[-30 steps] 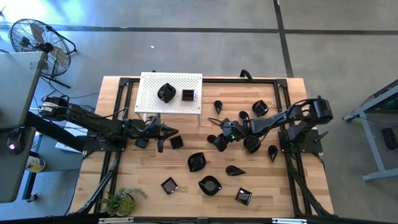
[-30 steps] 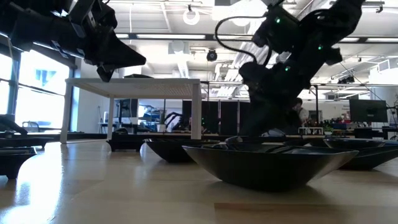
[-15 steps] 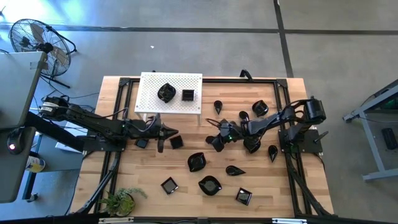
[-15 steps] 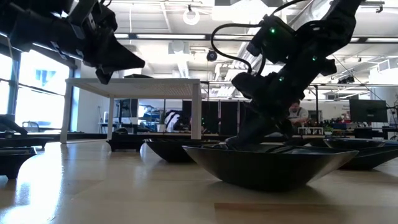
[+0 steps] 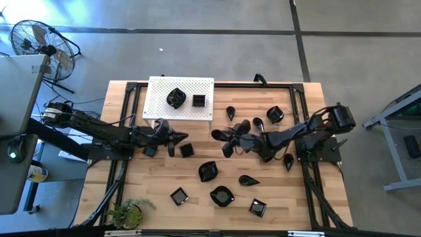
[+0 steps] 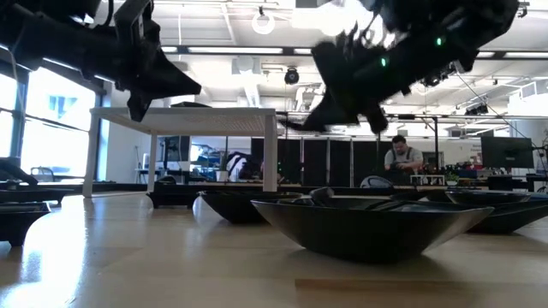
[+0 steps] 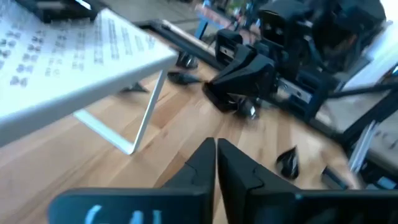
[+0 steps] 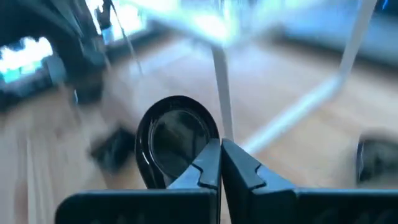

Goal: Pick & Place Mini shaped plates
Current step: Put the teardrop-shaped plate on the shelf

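Observation:
My right gripper (image 8: 219, 152) hangs over the table's middle (image 5: 230, 139), shut on one mini shaped plate (image 8: 177, 143), a small glossy black rounded dish. Two more black plates (image 5: 175, 98) (image 5: 198, 101) lie on the white perforated board (image 5: 158, 108) at the far side. Several other plates are scattered on the wooden table, one near the middle (image 5: 209, 171). My left gripper (image 5: 183, 138) hovers shut and empty near the board's front edge, its fingertips together in the left wrist view (image 7: 216, 148). My right gripper pinches the plate's rim (image 8: 204, 157) between its two fingers, on one side of the dish. The fingers come nearly level from the table's right side. The plate is lifted clear of the table and stands tilted on edge, its hollow facing the wrist camera.
The board stands on thin white legs (image 7: 144, 121) above the table. More plates lie at the right (image 5: 275, 114), (image 5: 288, 160) and along the near side (image 5: 222, 195), (image 5: 179, 195), (image 5: 258, 208). A small potted plant (image 5: 128, 212) sits at the near left corner.
My right gripper has shut on a plate on the table, then risen and swung toward the table's far left, tipping up toward level. The plate has come up clear of the table with it. My left gripper has rolled slightly in place.

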Motion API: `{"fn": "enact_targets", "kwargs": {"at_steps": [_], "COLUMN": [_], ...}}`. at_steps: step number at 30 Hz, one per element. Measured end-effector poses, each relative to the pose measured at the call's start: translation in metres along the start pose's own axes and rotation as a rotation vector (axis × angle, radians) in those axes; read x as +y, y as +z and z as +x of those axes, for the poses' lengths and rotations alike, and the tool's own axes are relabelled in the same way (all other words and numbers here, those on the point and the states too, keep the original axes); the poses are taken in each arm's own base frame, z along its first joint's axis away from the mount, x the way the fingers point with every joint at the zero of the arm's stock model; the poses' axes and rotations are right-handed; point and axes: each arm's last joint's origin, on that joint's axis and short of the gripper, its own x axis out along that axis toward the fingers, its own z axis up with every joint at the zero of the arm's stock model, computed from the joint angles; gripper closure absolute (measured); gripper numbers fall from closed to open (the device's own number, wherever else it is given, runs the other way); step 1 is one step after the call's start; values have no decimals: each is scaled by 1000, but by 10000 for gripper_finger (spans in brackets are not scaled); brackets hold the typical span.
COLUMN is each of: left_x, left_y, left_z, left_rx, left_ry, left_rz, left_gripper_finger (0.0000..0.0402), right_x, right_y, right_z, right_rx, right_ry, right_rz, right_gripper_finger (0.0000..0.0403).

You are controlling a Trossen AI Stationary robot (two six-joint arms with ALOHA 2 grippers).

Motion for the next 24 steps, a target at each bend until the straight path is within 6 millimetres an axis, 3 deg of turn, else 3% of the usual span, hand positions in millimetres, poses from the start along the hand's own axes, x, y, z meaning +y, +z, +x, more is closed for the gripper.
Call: {"fn": "enact_targets", "kwargs": {"at_steps": [5, 12, 19, 24], "left_x": [-4, -9, -21, -25], "left_y": [8, 19, 30, 34], "left_z": [0, 0, 15, 22], "left_rx": [-78, -206, -241, -261], "left_ry": [-40, -10, 40, 84], "left_rz": [-70, -137, -97, -90], "left_gripper_finger": [320, 245, 236, 236], "right_x": [9, 35, 59, 69], "right_y": [23, 58, 67, 63], "right_z": [-2, 10, 33, 37], "right_rx": [-226, -329, -390, -457], "right_ry": [-64, -172, -246, -257], "right_rz": [-98, -341, -524, -572], "right_gripper_finger": [402, 403, 403, 403]}}
